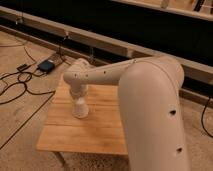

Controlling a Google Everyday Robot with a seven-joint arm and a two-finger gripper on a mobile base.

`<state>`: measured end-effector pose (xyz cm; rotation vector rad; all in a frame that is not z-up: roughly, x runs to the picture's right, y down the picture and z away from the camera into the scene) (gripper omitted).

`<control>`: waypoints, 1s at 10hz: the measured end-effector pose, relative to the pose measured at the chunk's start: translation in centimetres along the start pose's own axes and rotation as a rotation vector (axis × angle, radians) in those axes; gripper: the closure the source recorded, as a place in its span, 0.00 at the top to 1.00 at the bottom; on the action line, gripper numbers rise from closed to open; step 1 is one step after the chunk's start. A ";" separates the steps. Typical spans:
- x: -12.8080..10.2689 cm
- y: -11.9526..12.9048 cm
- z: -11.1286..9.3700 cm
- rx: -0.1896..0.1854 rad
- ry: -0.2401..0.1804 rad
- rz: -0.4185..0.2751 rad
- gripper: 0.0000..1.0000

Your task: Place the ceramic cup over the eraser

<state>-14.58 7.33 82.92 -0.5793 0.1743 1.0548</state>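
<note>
Hanging low over the left-centre of the wooden tabletop (102, 132), gripper (78, 98) right on top of the ceramic cup (80, 109), wide end down, on or just above the wood. Cannot tell whether clamped on the cup or spread. Eraser not seen, possibly hidden beneath. Probable risks: landing the rim on the block's edge and tipping on release; dragging the cup sideways when lifting off, uncovering the eraser.

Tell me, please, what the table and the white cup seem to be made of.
The table looks like light wood with a matte finish: plank lines run across its top. The cup is plain white and smooth, perhaps ceramic, though plastic would look alike from here. It stands on the table directly under the tool, whose arm has a smooth off-white shell, probably plastic.
</note>
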 end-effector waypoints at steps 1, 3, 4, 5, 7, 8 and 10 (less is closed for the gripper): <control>0.1 0.2 0.0 -0.014 -0.001 -0.001 0.80; 0.1 0.1 -0.1 -0.018 -0.004 0.001 0.80; 0.0 0.3 -0.1 -0.020 -0.004 -0.001 0.80; 0.0 0.4 0.0 -0.022 -0.004 -0.002 0.80; 0.0 0.4 0.0 -0.021 -0.004 -0.002 0.80; 0.0 0.4 0.0 -0.021 -0.004 -0.002 0.80; 0.0 0.4 0.0 -0.021 -0.004 -0.002 0.80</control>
